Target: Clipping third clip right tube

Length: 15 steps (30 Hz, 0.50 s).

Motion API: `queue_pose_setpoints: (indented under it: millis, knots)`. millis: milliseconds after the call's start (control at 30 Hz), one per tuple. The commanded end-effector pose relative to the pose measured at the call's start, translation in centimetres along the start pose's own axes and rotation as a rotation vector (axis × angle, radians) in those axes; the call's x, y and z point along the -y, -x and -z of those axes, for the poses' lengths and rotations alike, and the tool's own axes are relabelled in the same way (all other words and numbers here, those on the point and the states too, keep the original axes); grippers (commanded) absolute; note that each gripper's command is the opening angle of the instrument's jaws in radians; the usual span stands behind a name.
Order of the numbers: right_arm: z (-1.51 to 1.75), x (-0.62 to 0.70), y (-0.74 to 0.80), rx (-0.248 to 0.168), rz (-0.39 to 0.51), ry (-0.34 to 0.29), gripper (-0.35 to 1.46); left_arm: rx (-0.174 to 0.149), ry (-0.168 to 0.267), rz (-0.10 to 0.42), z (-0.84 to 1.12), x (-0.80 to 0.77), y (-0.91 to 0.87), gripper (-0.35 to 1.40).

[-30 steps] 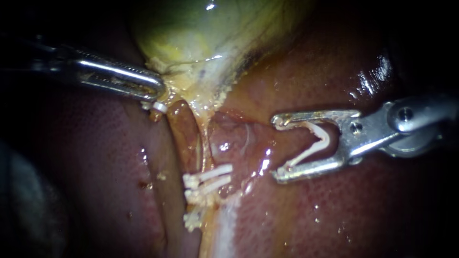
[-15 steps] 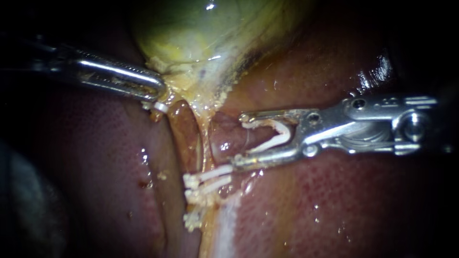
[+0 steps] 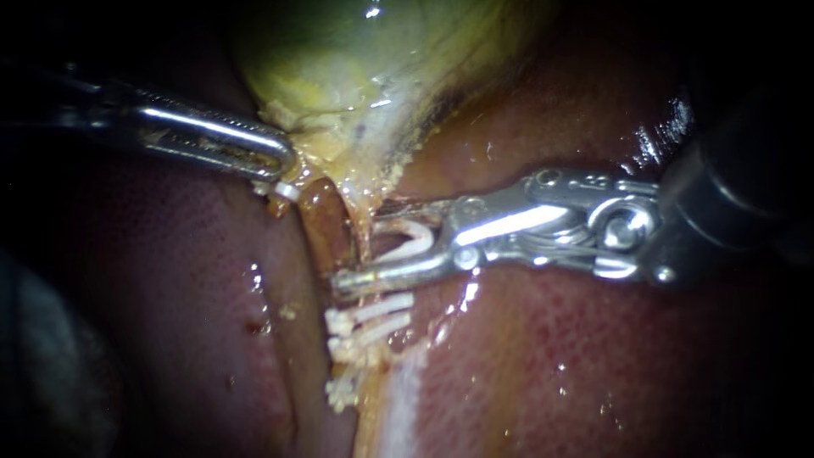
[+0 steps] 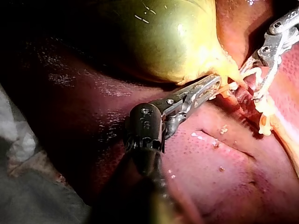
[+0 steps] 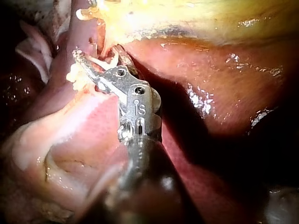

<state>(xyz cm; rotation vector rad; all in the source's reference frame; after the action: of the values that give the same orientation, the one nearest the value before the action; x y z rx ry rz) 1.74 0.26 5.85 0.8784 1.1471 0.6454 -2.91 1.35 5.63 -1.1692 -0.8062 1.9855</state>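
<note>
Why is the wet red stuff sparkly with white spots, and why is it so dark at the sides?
Endoscope view: light glints off the wet liver and the right instrument holding a white clip; the edges lie dark. Left wrist view: small glints on the gallbladder, shadow beside the left instrument. Right wrist view: glare patches on the liver.

right instrument (image 3: 363,246) shaft blurred, cut off at right edge

Around my work: gallbladder (image 3: 356,51), liver (image 3: 551,365).
Gallbladder lies on wet liver; pale cloth (image 4: 28,186), I think, beside the liver.
</note>
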Motion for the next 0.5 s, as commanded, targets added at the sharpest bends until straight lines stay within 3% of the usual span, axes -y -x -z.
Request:
queue_pose_setpoints:
  millis: [33, 333, 500]
  knots:
    - [-0.03, 0.0, -0.02, -0.015, -0.006, -0.007, 0.45, 0.0, 0.0, 0.0, 0.0, 0.0, 0.0, -0.35]
    - [-0.13, 0.0, -0.08, -0.092, -0.026, -0.057, 0.46, 0.0, 0.0, -0.001, -0.01, 0.02, 0.01, -0.35]
    - [-0.1, 0.09, -0.19, -0.147, -0.034, -0.097, 0.46, 0.0, 0.0, -0.001, -0.01, 0.02, 0.01, -0.35]
